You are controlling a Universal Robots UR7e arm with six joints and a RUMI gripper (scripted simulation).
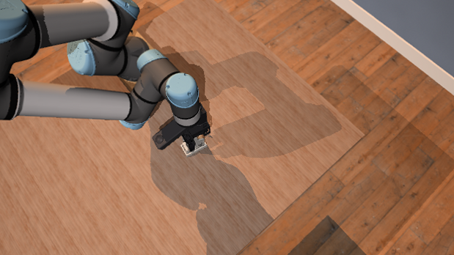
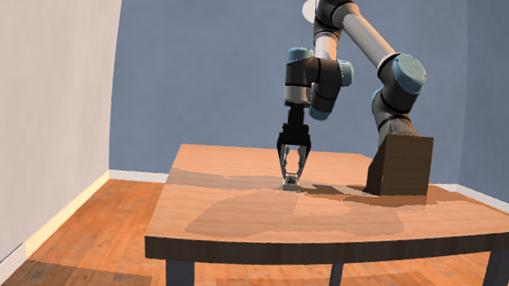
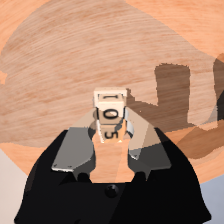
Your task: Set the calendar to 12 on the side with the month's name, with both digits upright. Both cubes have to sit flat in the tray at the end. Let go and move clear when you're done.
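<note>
The end effector (image 1: 195,144) covers most of the calendar (image 1: 190,150) from above, the cubes (image 3: 109,114) are too small to tell apart on the bench (image 2: 227,227), and the arm (image 1: 52,99) runs off the top view's left edge.
</note>
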